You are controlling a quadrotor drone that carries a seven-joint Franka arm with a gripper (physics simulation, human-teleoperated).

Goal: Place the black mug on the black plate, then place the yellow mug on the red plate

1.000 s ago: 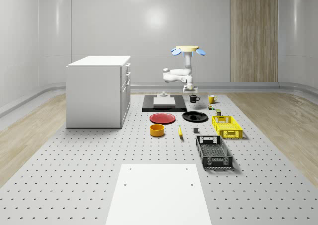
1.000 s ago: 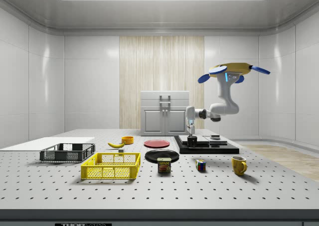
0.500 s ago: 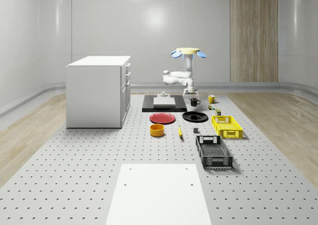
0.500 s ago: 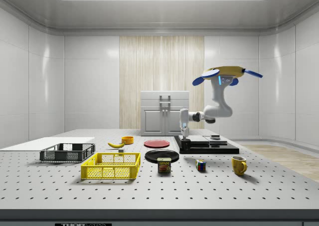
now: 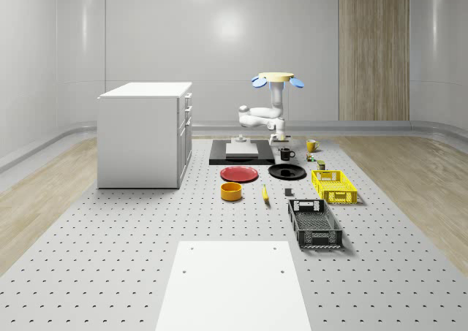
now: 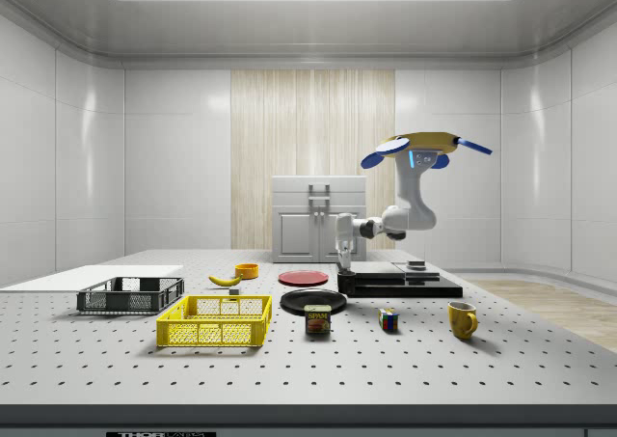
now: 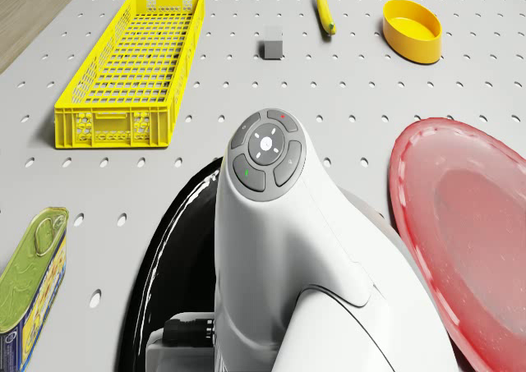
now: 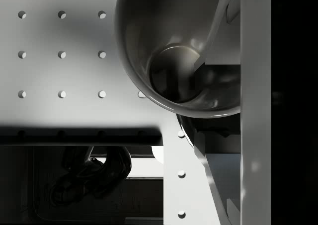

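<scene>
Black mug in my grip, at the black plate's far edge

My gripper is clenched on the black mug, one finger reaching inside its rim and the wall pinched between the two. The mug is glossy and dark inside and out, upright, mouth open toward my wrist, with its handle sticking out to the side. It hangs at the far rim of the black plate; I cannot tell whether it touches anything. My drone hovers above that same far side. The red plate lies just beside the black plate, and the yellow mug stands beyond it, well apart.
</scene>
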